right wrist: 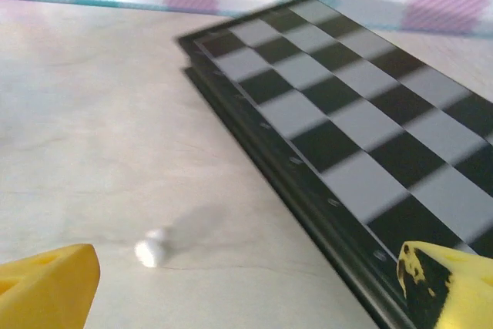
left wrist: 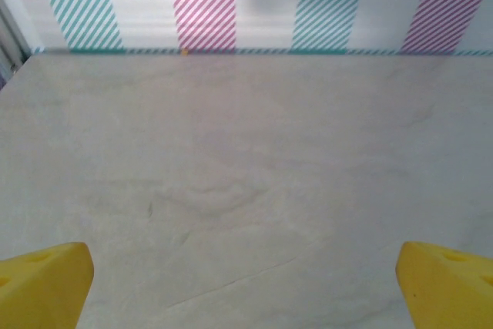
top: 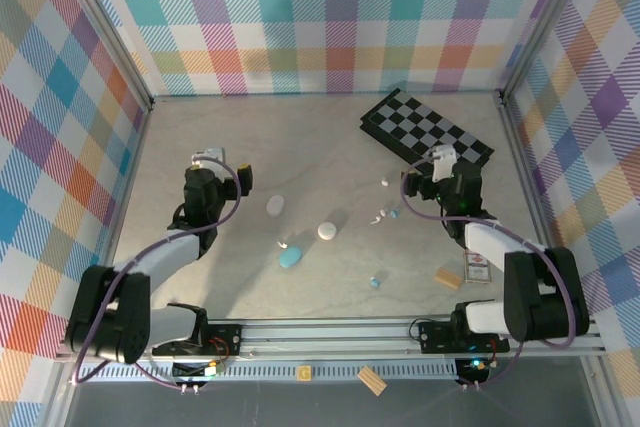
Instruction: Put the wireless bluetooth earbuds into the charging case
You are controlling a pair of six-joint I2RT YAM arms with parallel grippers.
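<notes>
Left tool (left wrist: 246,287) and right tool (right wrist: 246,283) both stand wide, holding nothing, above the bench (top: 300,137). One white earbud (right wrist: 150,250) lies near the folded chessboard (right wrist: 347,121), at the right tool's 8 o'clock in the top view. Other earbuds (top: 385,215) and three oval cases (top: 290,258) lie scattered between the arms.

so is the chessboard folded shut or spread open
Folded shut: the chessboard lies as two stacked halves, with a seam running along its near edge in the right wrist view.
</notes>
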